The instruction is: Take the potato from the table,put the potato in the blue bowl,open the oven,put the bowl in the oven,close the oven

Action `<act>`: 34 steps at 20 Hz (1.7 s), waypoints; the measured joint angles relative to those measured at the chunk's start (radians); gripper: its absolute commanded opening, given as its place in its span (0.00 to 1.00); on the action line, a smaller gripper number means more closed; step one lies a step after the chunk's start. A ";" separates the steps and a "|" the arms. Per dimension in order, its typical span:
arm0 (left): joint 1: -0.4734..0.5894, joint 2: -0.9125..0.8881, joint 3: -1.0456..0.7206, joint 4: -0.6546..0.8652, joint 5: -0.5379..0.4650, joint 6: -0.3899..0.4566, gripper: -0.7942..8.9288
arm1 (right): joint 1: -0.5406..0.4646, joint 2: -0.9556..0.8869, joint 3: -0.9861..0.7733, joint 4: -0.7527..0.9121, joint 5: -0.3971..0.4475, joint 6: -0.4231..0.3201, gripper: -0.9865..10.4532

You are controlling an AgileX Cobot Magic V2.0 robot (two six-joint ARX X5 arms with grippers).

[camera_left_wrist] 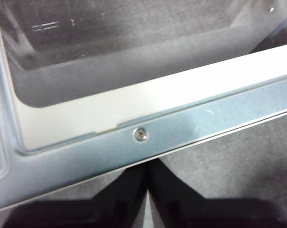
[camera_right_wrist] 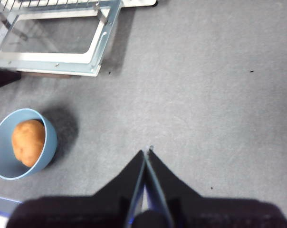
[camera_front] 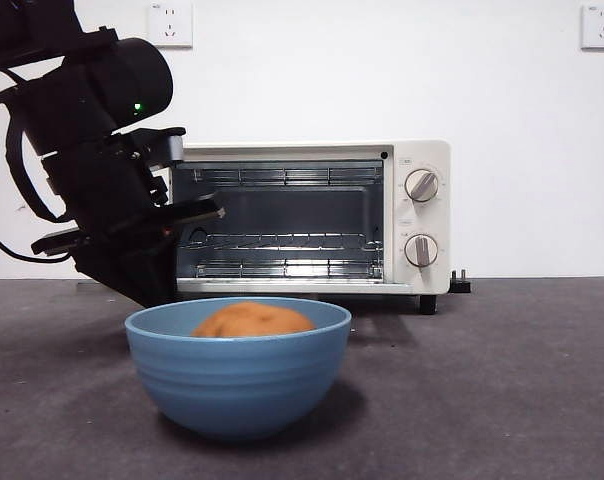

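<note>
The orange-brown potato [camera_front: 252, 320] [camera_right_wrist: 28, 141] lies inside the blue bowl [camera_front: 237, 390] [camera_right_wrist: 0, 164], which stands on the dark grey table [camera_front: 502, 380] in front of the oven [camera_front: 427, 215]. The oven door [camera_front: 292, 287] [camera_right_wrist: 53, 61] hangs fully open and lies flat. My left gripper [camera_front: 152, 288] [camera_left_wrist: 147, 166] sits low at the door's front edge, by its left end. Its jaws are shut together just under the metal door frame [camera_left_wrist: 181, 126], and the handle is hidden. My right gripper [camera_right_wrist: 146, 154] hovers shut above bare table, to the right of the bowl.
A wire rack [camera_front: 282, 242] spans the oven's open cavity. Two round knobs [camera_front: 421, 185] sit on its right panel. A black plug [camera_front: 460, 283] lies beside the oven's right foot. White wall sockets [camera_front: 170, 22] are mounted high behind.
</note>
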 measured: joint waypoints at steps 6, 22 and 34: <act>-0.035 -0.101 0.015 -0.069 -0.016 0.019 0.08 | 0.000 0.016 0.000 -0.006 -0.029 0.000 0.08; -0.039 -0.790 0.024 -0.623 -0.011 0.070 0.08 | 0.293 0.261 0.000 0.159 -0.190 0.143 0.10; -0.039 -0.868 0.024 -0.837 0.019 0.070 0.08 | 0.765 0.726 0.000 0.517 0.063 0.457 0.29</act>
